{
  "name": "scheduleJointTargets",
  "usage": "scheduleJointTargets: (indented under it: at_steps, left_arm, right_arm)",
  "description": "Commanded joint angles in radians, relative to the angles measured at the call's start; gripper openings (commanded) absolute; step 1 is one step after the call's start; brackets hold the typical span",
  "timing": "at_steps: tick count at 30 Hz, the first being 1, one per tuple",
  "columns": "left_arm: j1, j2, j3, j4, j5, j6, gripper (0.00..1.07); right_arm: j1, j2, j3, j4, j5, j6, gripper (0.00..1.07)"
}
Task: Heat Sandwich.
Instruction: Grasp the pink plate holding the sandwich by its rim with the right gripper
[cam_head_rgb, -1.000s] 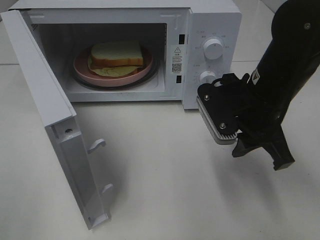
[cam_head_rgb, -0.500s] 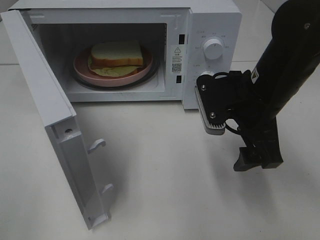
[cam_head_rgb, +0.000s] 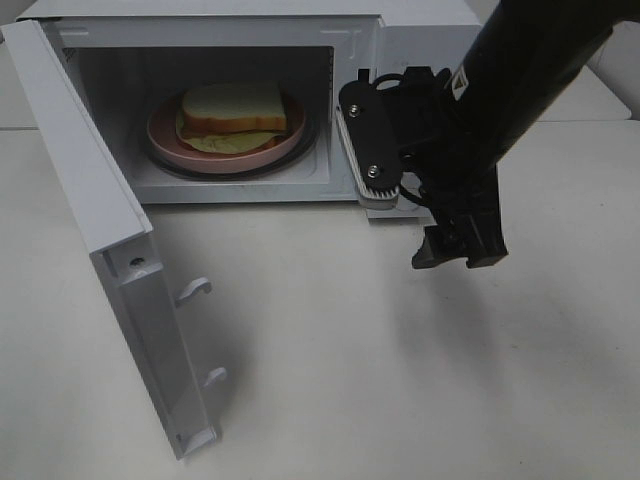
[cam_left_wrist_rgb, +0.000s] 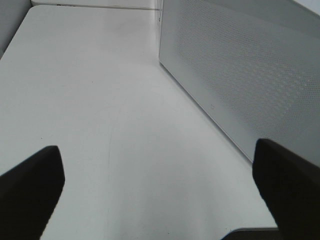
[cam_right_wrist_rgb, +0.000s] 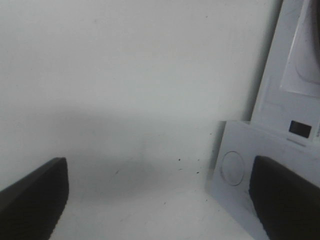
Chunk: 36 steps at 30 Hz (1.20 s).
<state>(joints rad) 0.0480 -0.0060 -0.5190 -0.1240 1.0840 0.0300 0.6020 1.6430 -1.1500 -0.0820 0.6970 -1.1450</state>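
Note:
The sandwich (cam_head_rgb: 235, 108), white bread with a tan crust and a pale filling, lies on a round pink plate (cam_head_rgb: 165, 135) inside the open microwave (cam_head_rgb: 350, 40). My right gripper (cam_head_rgb: 412, 228) hangs open in front of the microwave's control panel, just right of the cavity, and holds nothing. One of its fingers (cam_head_rgb: 368, 150), with a white ribbed pad, covers the dials. In the right wrist view the right gripper (cam_right_wrist_rgb: 160, 195) shows wide apart over bare table. My left gripper (cam_left_wrist_rgb: 160, 192) is open and empty beside the microwave's perforated side wall (cam_left_wrist_rgb: 240, 75).
The microwave door (cam_head_rgb: 100, 230) stands swung out to the left, its latch hooks (cam_head_rgb: 192, 290) pointing into the table space. Part of the microwave's front (cam_right_wrist_rgb: 280, 150) also shows in the right wrist view. White table (cam_head_rgb: 330, 380) extends in front.
My right gripper has moved up and to the left, from the table right of the microwave to in front of the control panel, and its jaws have spread wider. The sandwich and door have not moved.

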Motion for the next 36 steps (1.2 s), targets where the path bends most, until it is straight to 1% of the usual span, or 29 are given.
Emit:
scheduleJointTargets:
  at_steps: [1, 2, 4, 8, 11, 12, 13, 16, 18, 21, 23, 27, 28, 30, 33, 36]
  left_arm:
    - [-0.001, -0.014, 0.004, -0.003, -0.014, -0.001, 0.98]
    - [-0.001, -0.014, 0.004, -0.003, -0.014, -0.001, 0.98]
    - [-0.001, -0.014, 0.004, -0.003, -0.014, -0.001, 0.98]
    - [-0.001, -0.014, 0.004, -0.003, -0.014, -0.001, 0.98]
    - [-0.001, -0.014, 0.004, -0.003, -0.014, -0.001, 0.98]
    - [-0.001, -0.014, 0.004, -0.003, -0.014, -0.001, 0.98]
    - [-0.001, -0.014, 0.004, -0.003, -0.014, -0.001, 0.98]
    - [-0.001, -0.014, 0.004, -0.003, -0.014, -0.001, 0.98]
    - [-0.001, -0.014, 0.004, -0.003, -0.014, -0.001, 0.98]
    - [-0.001, -0.014, 0.004, -0.003, -0.014, -0.001, 0.98]
    - [-0.001, -0.014, 0.004, -0.003, -0.014, -0.001, 0.98]
    - [-0.001, -0.014, 0.004, -0.003, -0.014, -0.001, 0.98]
    - [-0.001, -0.014, 0.004, -0.003, -0.014, -0.001, 0.98]
    - [-0.001, -0.014, 0.004, -0.003, -0.014, -0.001, 0.98]
    - [-0.001, -0.014, 0.004, -0.003, -0.014, -0.001, 0.98]
    - [-0.001, -0.014, 0.004, -0.003, -0.014, -0.001, 0.98]
  right_arm:
    - [0.025, 0.04, -0.05, -0.002, -0.003, 0.007, 0.92]
    - [0.038, 0.071, -0.081, -0.002, -0.004, 0.007, 0.92]
    - [0.044, 0.086, -0.096, -0.002, -0.006, 0.007, 0.92]
    - [0.066, 0.152, -0.17, -0.003, -0.02, 0.012, 0.9]
    - [0.067, 0.179, -0.201, -0.002, -0.023, 0.013, 0.9]
    - [0.076, 0.205, -0.235, -0.001, -0.026, 0.013, 0.9]
    - [0.076, 0.205, -0.235, -0.001, -0.026, 0.013, 0.9]
    - [0.075, 0.259, -0.306, 0.002, -0.026, 0.014, 0.9]
    - [0.075, 0.271, -0.32, 0.002, -0.026, 0.014, 0.89]
    - [0.075, 0.327, -0.384, 0.01, -0.026, 0.014, 0.88]
    - [0.075, 0.339, -0.396, 0.01, -0.025, 0.014, 0.88]
    - [0.075, 0.418, -0.469, 0.01, -0.019, 0.015, 0.87]
    - [0.075, 0.418, -0.469, 0.01, -0.019, 0.015, 0.87]
    - [0.075, 0.457, -0.51, 0.018, -0.015, 0.022, 0.87]
    - [0.075, 0.478, -0.535, 0.018, -0.015, 0.038, 0.86]
    - [0.075, 0.524, -0.583, 0.018, -0.019, 0.041, 0.85]
